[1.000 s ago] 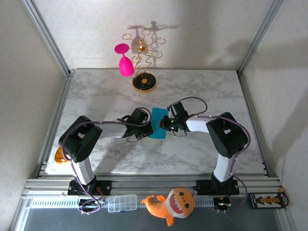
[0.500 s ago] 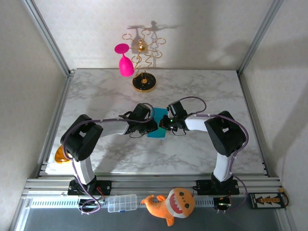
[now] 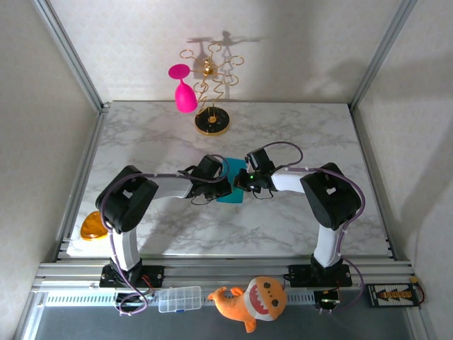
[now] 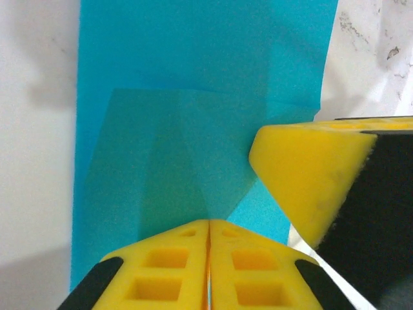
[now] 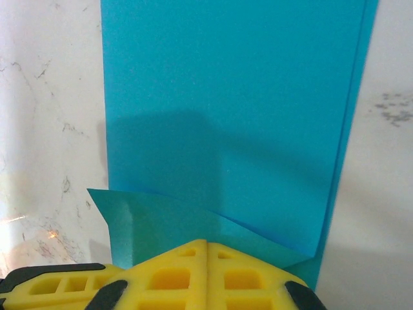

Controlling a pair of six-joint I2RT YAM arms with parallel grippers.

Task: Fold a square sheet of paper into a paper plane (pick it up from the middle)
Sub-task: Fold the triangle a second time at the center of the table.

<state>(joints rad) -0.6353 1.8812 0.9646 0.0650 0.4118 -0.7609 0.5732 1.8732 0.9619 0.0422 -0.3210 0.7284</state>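
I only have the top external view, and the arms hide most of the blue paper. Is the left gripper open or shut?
Observer: Shut; in the left wrist view the left gripper has its tips together over the square sheet of paper.
Operator: Any fold made yet?
Observer: Yes; the right wrist view shows a slanted flap lying across the sheet just ahead of the shut right gripper.
Operator: Single layer otherwise?
Observer: No; a second edge runs along its right side.

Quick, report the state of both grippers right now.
Left gripper: closed, tips on the paper; pinch cannot be told.
Right gripper: closed, tips at the paper's folded corner; pinch cannot be told.
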